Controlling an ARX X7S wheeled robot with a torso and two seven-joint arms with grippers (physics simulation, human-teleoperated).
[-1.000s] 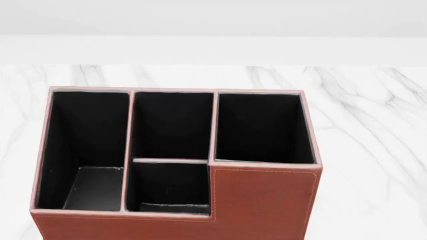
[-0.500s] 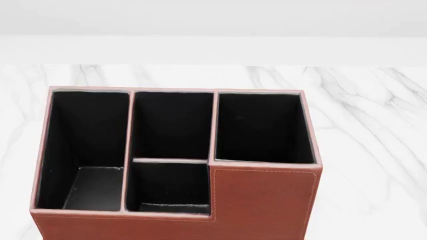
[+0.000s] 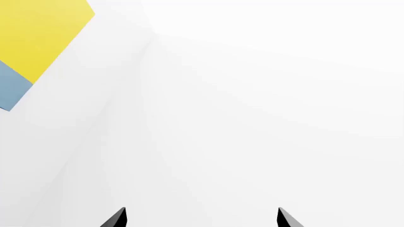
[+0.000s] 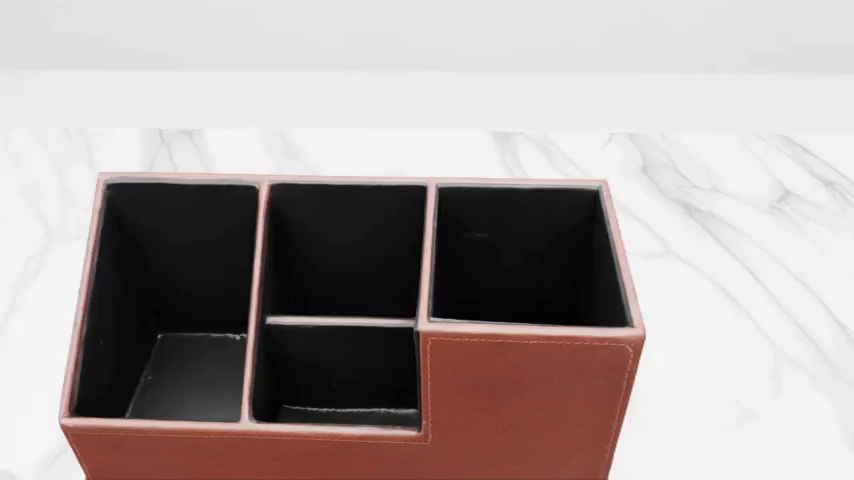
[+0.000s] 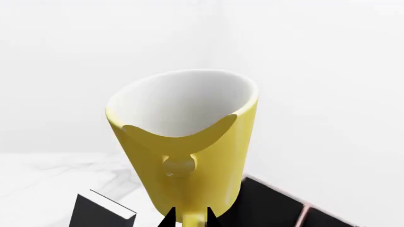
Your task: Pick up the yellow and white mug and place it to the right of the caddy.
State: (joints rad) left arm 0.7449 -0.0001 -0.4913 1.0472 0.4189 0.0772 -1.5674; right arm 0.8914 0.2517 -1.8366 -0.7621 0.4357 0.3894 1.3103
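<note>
Up close, the right gripper [image 5: 188, 220] has its fingers clamped on the handle of the yellow and white mug [image 5: 189, 142], held above the marble desk [image 4: 747, 230] near the caddy [image 4: 534, 400]. The left gripper [image 3: 200, 218] hangs released, fingers apart.

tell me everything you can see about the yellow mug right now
The mug shows only in the right wrist view. It looks like glossy ceramic, pale yellow outside, white and empty inside, with a yellow loop handle facing the camera. It appears lifted clear of the marble table, mouth tilted toward the camera. The right gripper has its dark fingers closed on the handle's lower end. Behind and below it lies the caddy.
</note>
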